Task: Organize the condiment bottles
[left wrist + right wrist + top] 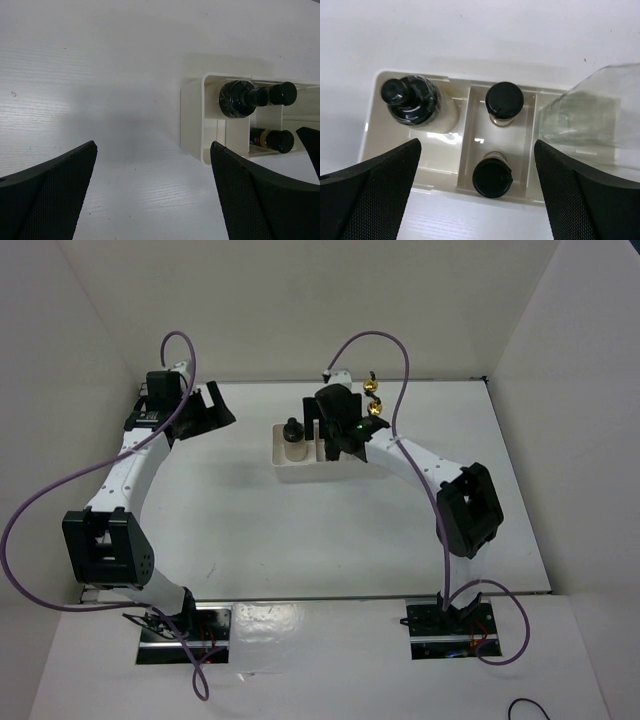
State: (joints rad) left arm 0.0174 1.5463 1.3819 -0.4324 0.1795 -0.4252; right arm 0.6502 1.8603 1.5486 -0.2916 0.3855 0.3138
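The white tray (pixel 290 472) sits at the table's far middle. In the right wrist view its left compartment (pixel 372 117) holds the whitish black-capped jar (pixel 415 101). The middle compartment holds two small dark spice jars (pixel 504 101) (pixel 492 177). A clear glass bottle (pixel 585 117) stands at the right. In the top view two gold spouts (pixel 372 387) (pixel 376 408) show behind my right gripper (pixel 340 430), which hides the bottles' bodies. My right gripper (pixel 477 200) is open and empty above the tray. My left gripper (pixel 152 195) is open and empty left of the tray (pixel 192 120).
White walls enclose the table on the left, back and right. The left arm (pixel 130 470) curves along the left side and the right arm (pixel 440 480) reaches in from the right. Purple cables loop above both arms.
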